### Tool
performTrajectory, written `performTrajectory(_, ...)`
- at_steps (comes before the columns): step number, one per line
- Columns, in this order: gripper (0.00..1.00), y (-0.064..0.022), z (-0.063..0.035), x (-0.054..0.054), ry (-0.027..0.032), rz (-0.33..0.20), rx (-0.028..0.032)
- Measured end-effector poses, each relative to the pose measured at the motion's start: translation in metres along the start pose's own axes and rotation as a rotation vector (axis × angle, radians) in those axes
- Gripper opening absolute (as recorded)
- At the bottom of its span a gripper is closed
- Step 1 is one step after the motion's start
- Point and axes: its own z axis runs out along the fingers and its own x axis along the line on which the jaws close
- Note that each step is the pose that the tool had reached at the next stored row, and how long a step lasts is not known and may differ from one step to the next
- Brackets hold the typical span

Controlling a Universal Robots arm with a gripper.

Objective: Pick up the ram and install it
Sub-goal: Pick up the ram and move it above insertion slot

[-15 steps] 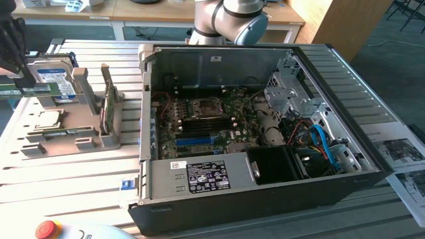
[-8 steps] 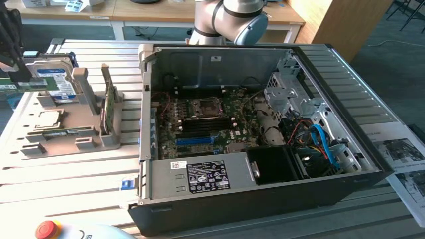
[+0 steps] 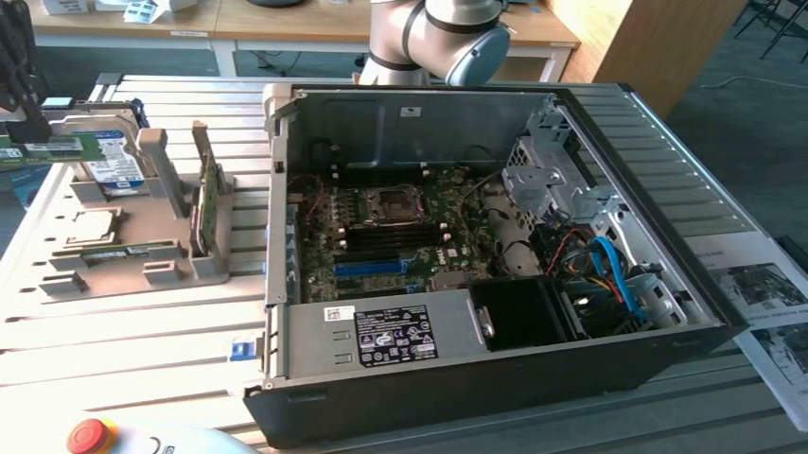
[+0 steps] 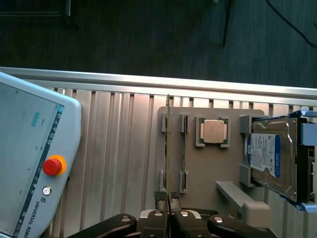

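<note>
We hold the long, thin green circuit-board ram (image 3: 36, 151) clenched in our gripper (image 4: 169, 208) above the grey tray (image 3: 120, 276); installing undone.

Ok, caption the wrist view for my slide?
Gripper shut on the ram, edge-on over the grey parts tray holding a processor chip and hard drive.

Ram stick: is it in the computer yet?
Not yet. Done: the gripper is shut on the ram. In hand: it holds the ram over the tray, away from the computer. Left: fitting it into the slots on the board.
</note>
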Motion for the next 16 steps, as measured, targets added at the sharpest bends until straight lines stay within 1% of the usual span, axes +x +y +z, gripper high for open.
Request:
performTrajectory(3, 0.12, 0.0000, -0.0001, 0.0000, 0.0001, 0.000, -0.0001)
performTrajectory(4, 0.12, -0.0001, -0.0001, 0.0000, 0.0001, 0.000, 0.0013)
performTrajectory(8, 0.12, 0.0000, -0.0001, 0.0001, 0.0001, 0.000, 0.0027)
performTrajectory(16, 0.12, -0.0012, -0.0001, 0.0026, 0.0001, 0.000, 0.0028)
